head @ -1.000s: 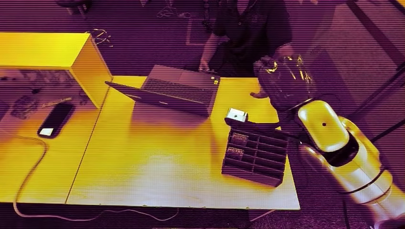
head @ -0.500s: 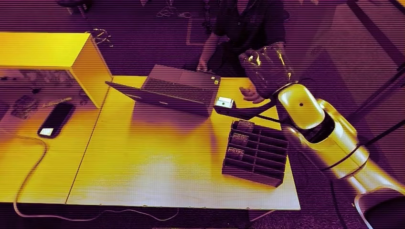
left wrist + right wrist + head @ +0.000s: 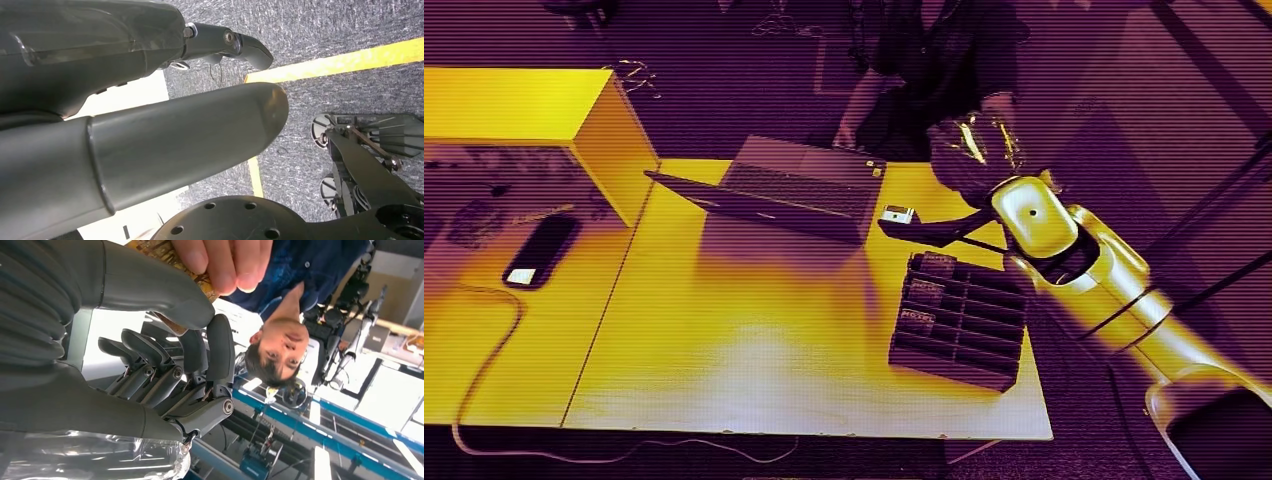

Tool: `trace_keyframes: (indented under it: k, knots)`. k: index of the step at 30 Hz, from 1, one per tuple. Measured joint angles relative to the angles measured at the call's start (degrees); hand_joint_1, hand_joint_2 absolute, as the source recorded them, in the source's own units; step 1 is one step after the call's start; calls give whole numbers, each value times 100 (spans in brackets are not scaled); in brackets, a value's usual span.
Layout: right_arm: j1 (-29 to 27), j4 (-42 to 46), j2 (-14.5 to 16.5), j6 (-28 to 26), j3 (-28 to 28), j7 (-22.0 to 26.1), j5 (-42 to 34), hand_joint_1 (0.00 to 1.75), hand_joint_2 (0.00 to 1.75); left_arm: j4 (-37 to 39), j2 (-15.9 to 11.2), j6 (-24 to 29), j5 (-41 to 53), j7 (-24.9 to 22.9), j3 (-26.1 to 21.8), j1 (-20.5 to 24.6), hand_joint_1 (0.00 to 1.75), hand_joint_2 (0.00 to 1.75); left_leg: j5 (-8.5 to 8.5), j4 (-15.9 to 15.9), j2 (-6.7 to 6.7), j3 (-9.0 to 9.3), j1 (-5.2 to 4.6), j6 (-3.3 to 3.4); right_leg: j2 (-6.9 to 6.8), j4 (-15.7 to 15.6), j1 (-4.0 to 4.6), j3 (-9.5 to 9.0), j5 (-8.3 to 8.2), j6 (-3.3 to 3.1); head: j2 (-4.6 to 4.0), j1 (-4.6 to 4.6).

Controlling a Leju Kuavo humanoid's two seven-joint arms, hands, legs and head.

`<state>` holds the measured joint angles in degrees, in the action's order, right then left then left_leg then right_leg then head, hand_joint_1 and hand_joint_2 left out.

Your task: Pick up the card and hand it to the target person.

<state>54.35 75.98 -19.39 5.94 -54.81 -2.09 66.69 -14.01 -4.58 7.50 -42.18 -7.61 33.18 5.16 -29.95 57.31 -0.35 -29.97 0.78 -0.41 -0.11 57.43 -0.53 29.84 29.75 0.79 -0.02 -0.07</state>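
One card [image 3: 165, 252], two hands gripping

The robot's right arm has swung left and away from the robot, out over the far edge of the yellow tabletop [image 3: 754, 330] toward the person in the dark shirt [image 3: 944, 55]. Its glossy plastic-wrapped right hand [image 3: 969, 150], which a second ago was further right, now sits close in front of that person. The person's hand [image 3: 225, 260] has come to it and now pinches the small patterned yellow card [image 3: 165, 252] that the thumb and fingers of the robot's hand hold. The arm's dark wrist-camera bracket over the tabletop has slid left toward the open grey laptop [image 3: 789, 185].
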Motion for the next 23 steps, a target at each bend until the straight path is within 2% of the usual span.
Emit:
trace_keyframes:
  k: [1,2,5,6,10,14,19,23]
  knots:
    - [-1,-65,6,-4,-22,9,20,175,175,0,-1,2,-8,0,0,0,0,0,0,0,0,0,0,0,0,0,0,0,0,0,0,0]
    - [-2,-127,12,-7,-46,20,39,139,175,0,-1,4,-17,0,0,0,0,0,0,0,0,0,0,0,0,0,0,0,0,0,0,0]
    - [-11,-290,33,-16,-106,36,63,8,175,0,-1,6,-38,0,1,0,0,0,0,1,0,0,0,0,0,0,0,0,0,0,0,1]
    - [-15,-337,43,-21,-115,36,44,0,175,0,-1,9,-44,0,1,0,0,0,0,0,0,0,0,0,0,0,0,0,0,0,0,1]
    - [-70,-489,122,-57,-107,-64,-224,0,175,0,1,45,-108,4,2,0,0,0,0,1,0,1,0,0,1,0,0,1,0,0,0,1]
    - [-333,-273,169,-109,23,-453,-456,0,175,0,10,169,-233,11,2,-3,0,0,0,4,0,4,0,0,1,0,0,1,0,0,0,0]
    - [-983,985,73,98,539,-1240,-622,0,175,0,87,479,-493,37,-3,-14,0,0,-1,8,1,5,0,1,2,-2,0,3,1,0,0,0]
    - [-1677,2132,-41,122,1066,-1487,-1161,0,175,0,189,684,-653,108,-19,-33,0,0,-4,10,2,2,0,4,0,-2,0,3,2,0,0,2]
